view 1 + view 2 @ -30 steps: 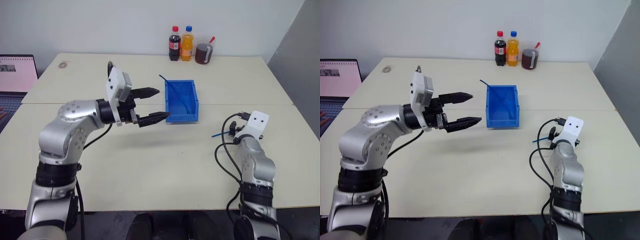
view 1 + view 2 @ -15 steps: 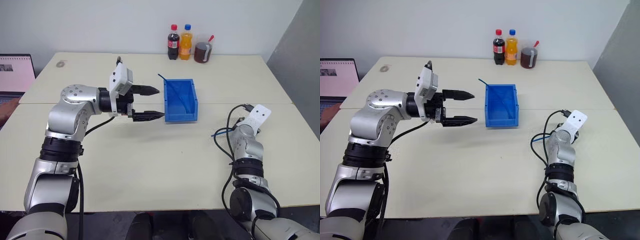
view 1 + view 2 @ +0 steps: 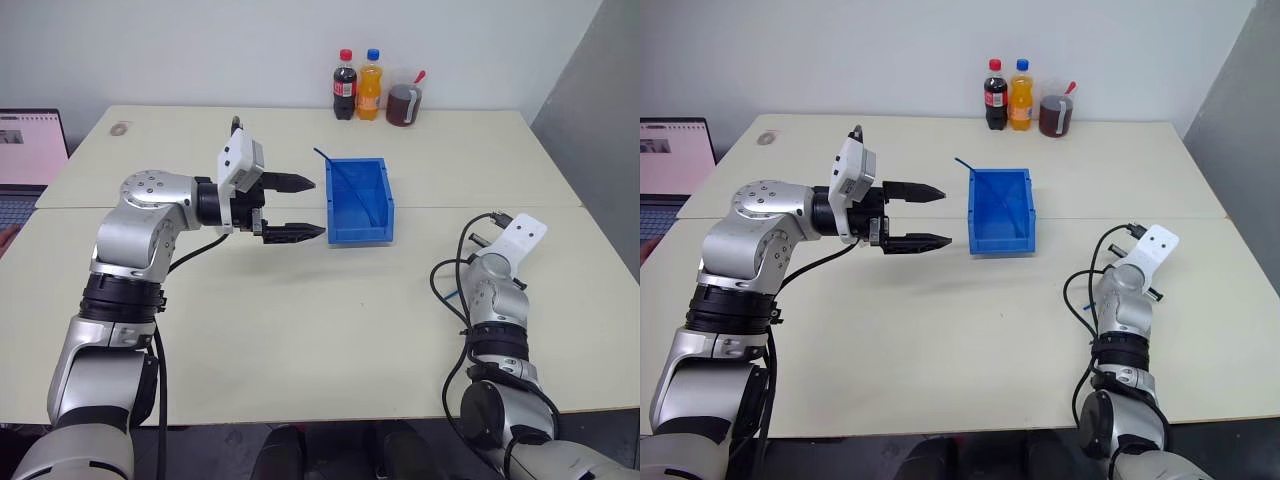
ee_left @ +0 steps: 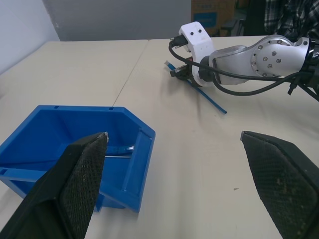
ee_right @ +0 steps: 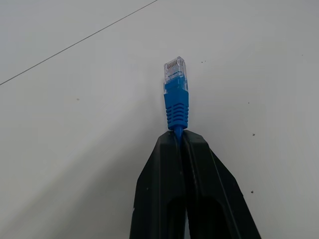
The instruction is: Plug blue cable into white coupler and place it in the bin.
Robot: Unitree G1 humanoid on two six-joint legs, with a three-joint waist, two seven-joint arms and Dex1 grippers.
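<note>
Right pincer [image 5: 180, 133]: clamped on blue cable [image 5: 176, 102] just behind plug; risk, thin cable slipping or twisting; left pincer [image 3: 305, 207]: spread wide beside bin [image 3: 357, 232], empty; coupler unlocated

Bottles [image 3: 357, 86]: two. Jar [image 3: 405, 104]: one. Bin [image 3: 358, 201]: one. Cables [image 5: 176, 101]: two. Laptop [image 3: 30, 150]: one.

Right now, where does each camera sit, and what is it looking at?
Eye views: on the head, looking down over the table; both arms show, left hand open beside the bin.
Left wrist view: looks between its own fingers at the bin and the right arm.
Right wrist view: looks along the right hand, shut on the blue cable.
Eye and left wrist views share the bin.
</note>
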